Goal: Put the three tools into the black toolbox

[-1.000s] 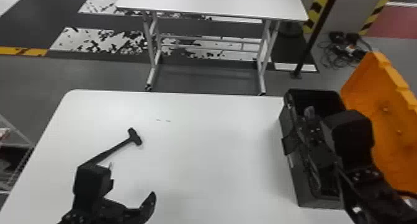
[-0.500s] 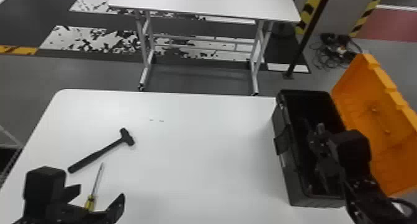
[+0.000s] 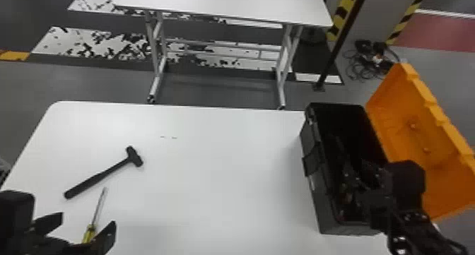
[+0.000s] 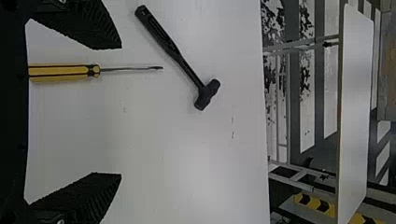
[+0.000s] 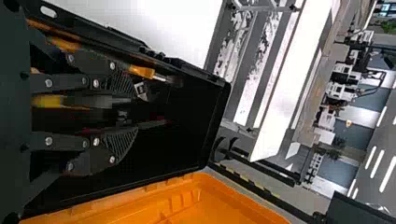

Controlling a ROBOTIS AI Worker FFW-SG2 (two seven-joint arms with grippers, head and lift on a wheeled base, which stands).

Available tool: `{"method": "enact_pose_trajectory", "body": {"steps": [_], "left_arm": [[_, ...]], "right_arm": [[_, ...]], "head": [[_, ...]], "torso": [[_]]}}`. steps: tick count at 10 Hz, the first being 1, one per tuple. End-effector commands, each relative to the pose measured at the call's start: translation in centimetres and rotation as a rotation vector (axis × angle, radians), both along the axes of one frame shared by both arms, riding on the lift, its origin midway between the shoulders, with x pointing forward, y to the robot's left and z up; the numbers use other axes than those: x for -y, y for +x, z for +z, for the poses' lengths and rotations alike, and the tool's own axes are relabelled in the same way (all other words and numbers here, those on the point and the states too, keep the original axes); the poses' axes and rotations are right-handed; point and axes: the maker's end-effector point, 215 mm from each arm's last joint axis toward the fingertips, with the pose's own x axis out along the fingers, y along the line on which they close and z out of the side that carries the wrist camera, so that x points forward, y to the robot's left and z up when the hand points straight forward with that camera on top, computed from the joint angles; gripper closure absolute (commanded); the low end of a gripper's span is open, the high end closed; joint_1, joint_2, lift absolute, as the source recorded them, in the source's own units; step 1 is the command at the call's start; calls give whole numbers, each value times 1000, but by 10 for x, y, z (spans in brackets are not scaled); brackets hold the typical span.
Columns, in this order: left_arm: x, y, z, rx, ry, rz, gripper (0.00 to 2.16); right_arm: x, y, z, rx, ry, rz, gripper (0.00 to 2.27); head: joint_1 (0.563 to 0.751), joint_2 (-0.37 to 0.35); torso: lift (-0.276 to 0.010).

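Our left gripper [image 4: 121,110] is hanging, fingers apart, likely to straddle the screwdriver [image 4: 65,72] lying near the hammer [image 4: 173,51] toward the bench's [image 3: 212,183] left edge, while our right gripper [image 5: 135,113] is sitting spread inside the right-edge toolbox [image 3: 327,217], perhaps for releasing.

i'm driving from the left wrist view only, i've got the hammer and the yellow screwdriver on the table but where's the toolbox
Observer: The black toolbox sits at the right end of the table.
Operator: ok and is it open, i can't see a lid from here
Observer: Yes, its orange lid is swung open, on the side away from the hammer.
Operator: what about the right hand, is it clamped on anything in there
Observer: It doesn't look clamped: the fingers of the right hand stand apart inside the toolbox.
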Motion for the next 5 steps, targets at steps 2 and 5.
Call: {"method": "enact_pose_trajectory", "body": {"steps": [2,5], "left_arm": [[6,-1,0,-3,-28,-1,29],[-3,-5,-7,-36,-92,11,33]], "right_arm": [[-56,-10,39,59,118,66,-1],[-146,-26,47,25,320,175,66]], "head": [[695,-84],[695,58]], "torso": [[-51],[-51]]}}
